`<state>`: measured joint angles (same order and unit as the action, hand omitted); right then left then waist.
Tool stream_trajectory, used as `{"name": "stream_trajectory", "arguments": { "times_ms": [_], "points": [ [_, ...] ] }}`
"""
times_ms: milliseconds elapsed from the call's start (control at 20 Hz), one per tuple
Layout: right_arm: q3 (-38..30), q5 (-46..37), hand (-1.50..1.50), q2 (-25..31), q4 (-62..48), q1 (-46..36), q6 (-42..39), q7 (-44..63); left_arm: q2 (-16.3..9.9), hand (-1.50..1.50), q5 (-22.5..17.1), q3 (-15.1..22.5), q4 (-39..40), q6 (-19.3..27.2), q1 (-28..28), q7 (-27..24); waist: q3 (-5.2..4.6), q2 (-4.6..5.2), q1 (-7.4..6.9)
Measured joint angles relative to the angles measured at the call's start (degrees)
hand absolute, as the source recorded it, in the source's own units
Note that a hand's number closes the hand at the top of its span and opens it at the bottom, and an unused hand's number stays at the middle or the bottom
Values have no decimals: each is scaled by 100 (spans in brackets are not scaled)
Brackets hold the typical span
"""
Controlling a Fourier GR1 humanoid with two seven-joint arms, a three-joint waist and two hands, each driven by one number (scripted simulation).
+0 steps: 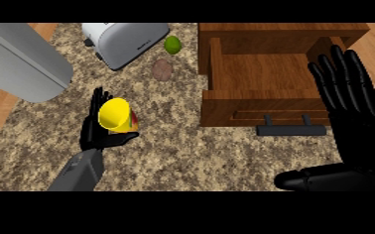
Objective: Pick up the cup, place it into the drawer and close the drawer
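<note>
Cup (116, 114): yellow, conical, upright, on the speckled granite counter (183, 153).
Left hand (102, 131): fingers straight, beside the cup.
Right hand (348, 99): fingers straight, spread, beside the drawer.
Drawer (253, 87): wooden, pulled out, dark bar handle (291, 129).

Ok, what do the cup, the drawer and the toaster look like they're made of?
Cup: probably glossy plastic, bright yellow with a smooth sheen. Drawer: wood, brown with visible grain and a matte finish; its handle looks like dark metal or plastic. Toaster: likely brushed metal, silver-grey with soft highlights.
</note>
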<state>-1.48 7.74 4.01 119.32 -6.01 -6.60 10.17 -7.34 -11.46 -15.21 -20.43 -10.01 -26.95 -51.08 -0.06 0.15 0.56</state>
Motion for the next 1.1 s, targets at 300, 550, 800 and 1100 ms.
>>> {"name": "stream_trajectory", "arguments": {
  "times_ms": [300, 550, 800, 1100],
  "points": [
    [-100, 152, -150, 58, 132, 217, -131, -59, -35, 150, -65, -15, 283, -532, -83, -76, -2, 5, 20],
    [-89, 113, -150, 63, 72, 11, -57, 76, 55, 150, -52, 30, 287, -654, -202, -157, -1, 7, 12],
    [-50, 47, -150, 26, 67, 67, -56, -23, 16, 150, 34, 58, 240, -496, -201, -434, -2, 9, 15],
    [-204, 194, -150, 125, 175, 33, -88, 97, -53, 150, -17, 1, 6, -357, 139, -636, 1, -5, -9]
  ]
}}
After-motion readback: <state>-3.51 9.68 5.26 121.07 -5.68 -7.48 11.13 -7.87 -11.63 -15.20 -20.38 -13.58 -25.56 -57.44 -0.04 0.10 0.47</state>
